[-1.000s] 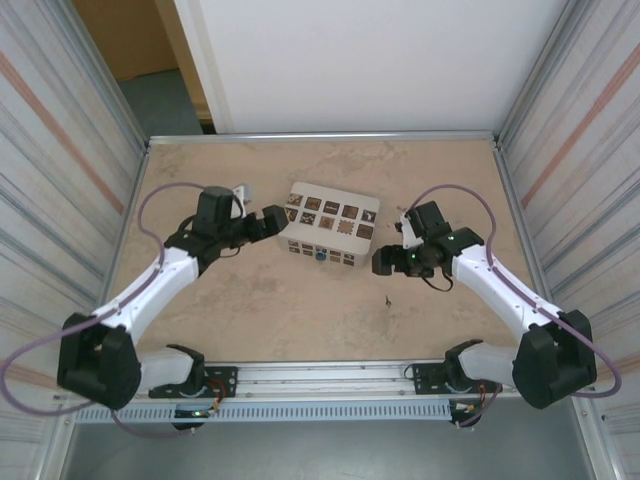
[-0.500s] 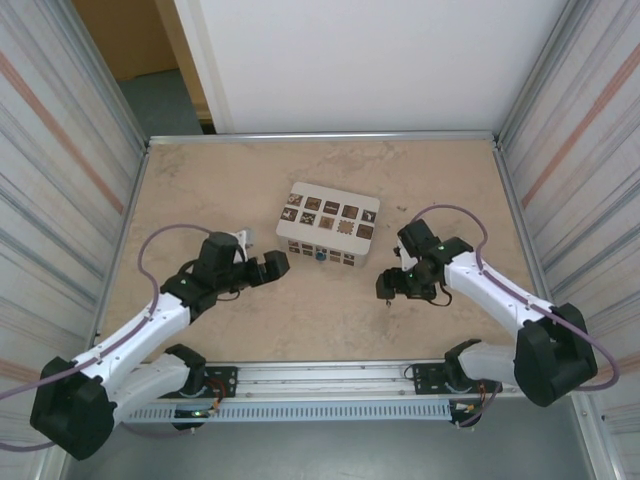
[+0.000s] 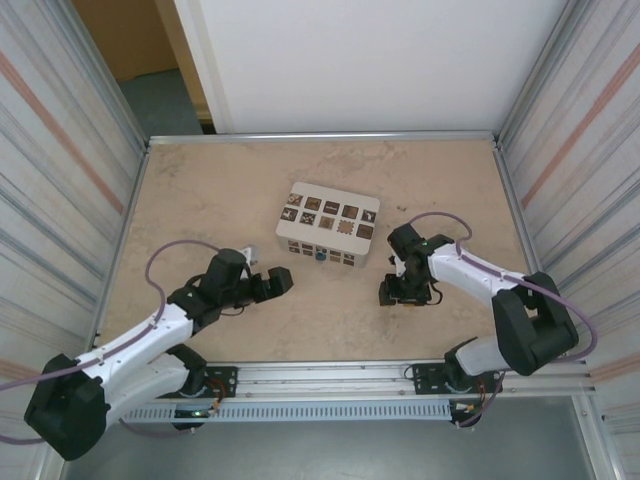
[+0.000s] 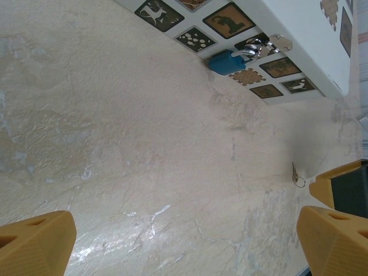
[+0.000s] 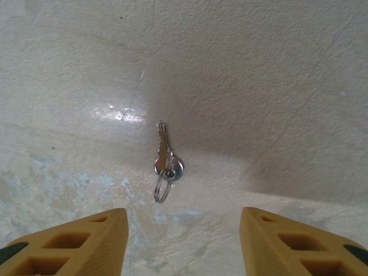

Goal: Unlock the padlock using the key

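A small silver key (image 5: 167,161) with a split ring lies flat on the table, its blade pointing away from my right gripper. My right gripper (image 5: 183,221) hangs just over it, pointing down. Its yellow fingers (image 5: 86,241) stand apart on either side with nothing between them, the key just ahead of the tips. The blue padlock (image 4: 227,60) hangs from a hasp on the front of the white box (image 3: 328,222). My left gripper (image 3: 275,282) is wide open over bare table, left of the key (image 4: 296,174) and short of the padlock (image 3: 320,254).
The white box has patterned brown tiles (image 4: 227,20) on its top and front. Metal rails (image 3: 320,137) edge the table, and striped walls stand close on both sides. Both arms' cables loop over the table near the box.
My right gripper came down and nearer over the key, and its jaws narrowed. My left gripper drew back from the box's left end toward the near side.
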